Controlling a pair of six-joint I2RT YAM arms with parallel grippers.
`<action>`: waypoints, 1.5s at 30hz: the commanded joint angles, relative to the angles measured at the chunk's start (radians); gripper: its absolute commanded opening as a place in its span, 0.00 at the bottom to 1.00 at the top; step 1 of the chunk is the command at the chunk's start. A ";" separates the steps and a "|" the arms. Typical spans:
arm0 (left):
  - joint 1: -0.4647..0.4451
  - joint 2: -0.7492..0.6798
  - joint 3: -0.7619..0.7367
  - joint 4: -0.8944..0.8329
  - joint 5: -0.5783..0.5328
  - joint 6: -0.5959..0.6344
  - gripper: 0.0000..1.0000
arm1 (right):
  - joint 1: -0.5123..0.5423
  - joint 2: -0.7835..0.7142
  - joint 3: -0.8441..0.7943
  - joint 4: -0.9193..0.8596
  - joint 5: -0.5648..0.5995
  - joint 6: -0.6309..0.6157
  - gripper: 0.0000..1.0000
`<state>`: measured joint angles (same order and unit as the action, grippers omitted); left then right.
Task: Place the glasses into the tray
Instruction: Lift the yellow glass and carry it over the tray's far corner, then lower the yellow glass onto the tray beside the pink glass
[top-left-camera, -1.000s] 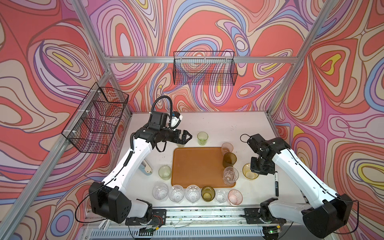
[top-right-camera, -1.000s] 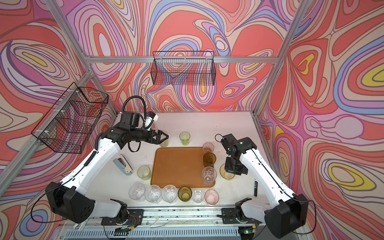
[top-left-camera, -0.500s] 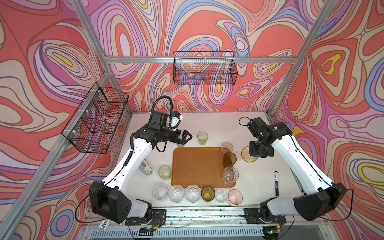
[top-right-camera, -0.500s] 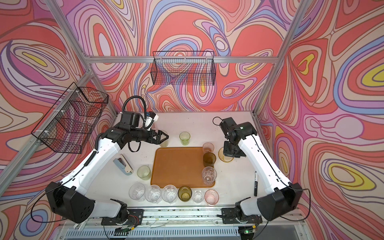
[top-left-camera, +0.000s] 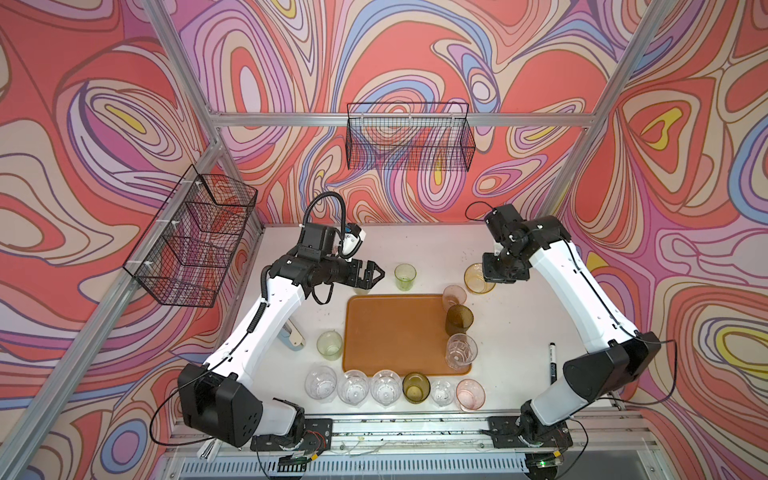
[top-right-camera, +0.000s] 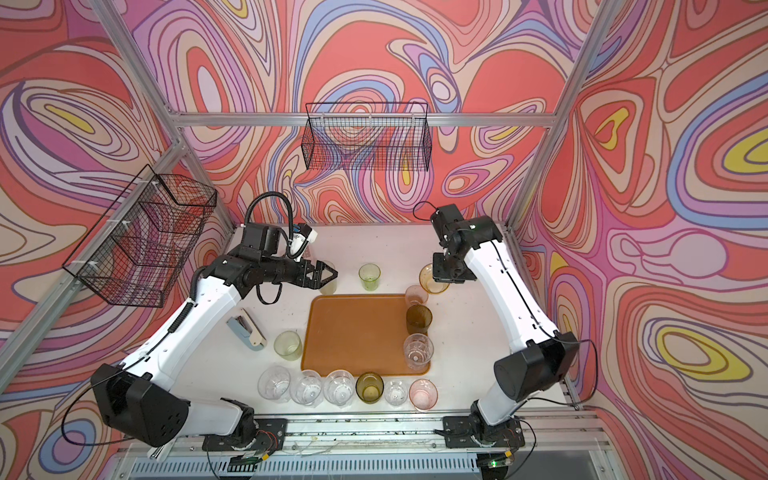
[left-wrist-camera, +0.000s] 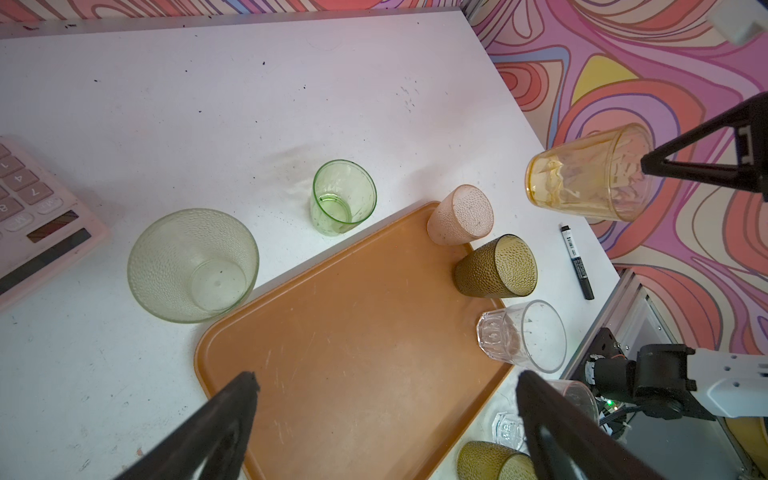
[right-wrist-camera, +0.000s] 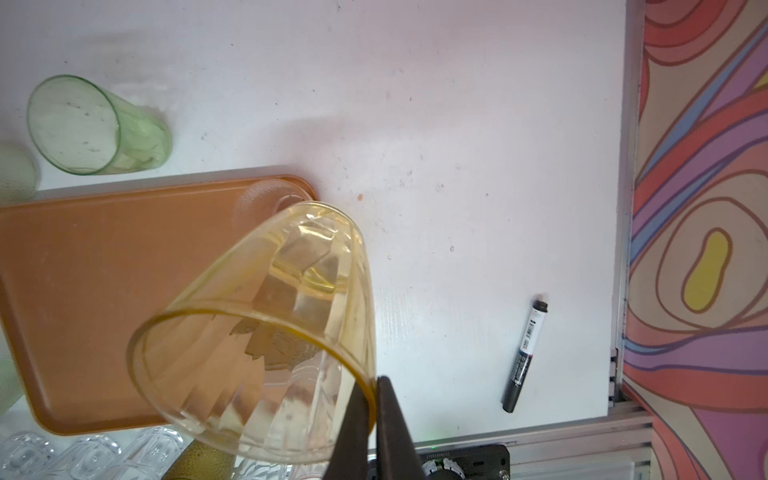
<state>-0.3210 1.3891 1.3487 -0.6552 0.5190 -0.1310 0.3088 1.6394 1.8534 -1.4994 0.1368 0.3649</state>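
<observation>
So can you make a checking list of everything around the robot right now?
Surface: white table, speckled with dark specks.
Job's things: orange tray holds three glasses along one edge; other glasses stand on the table around it.
Clutter: black marker, pink calculator, a small blue and beige tool.
Claws: left claw open, holding nothing; right claw shut on the amber glass, lifted and tilted.
Cables: black cables loop on both arms.
Surroundings: two black wire baskets on patterned walls.
</observation>
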 joint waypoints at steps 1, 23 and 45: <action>-0.005 -0.012 0.027 -0.015 0.003 0.013 1.00 | -0.002 0.035 0.063 0.045 -0.082 -0.030 0.00; -0.006 -0.006 0.030 -0.026 -0.019 0.021 1.00 | 0.088 0.369 0.285 0.087 -0.244 -0.101 0.00; -0.006 -0.019 0.029 -0.025 -0.013 0.020 1.00 | 0.099 0.526 0.306 0.016 -0.267 -0.165 0.00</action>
<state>-0.3222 1.3891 1.3487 -0.6556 0.5045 -0.1307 0.4026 2.1513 2.1468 -1.4784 -0.1200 0.2169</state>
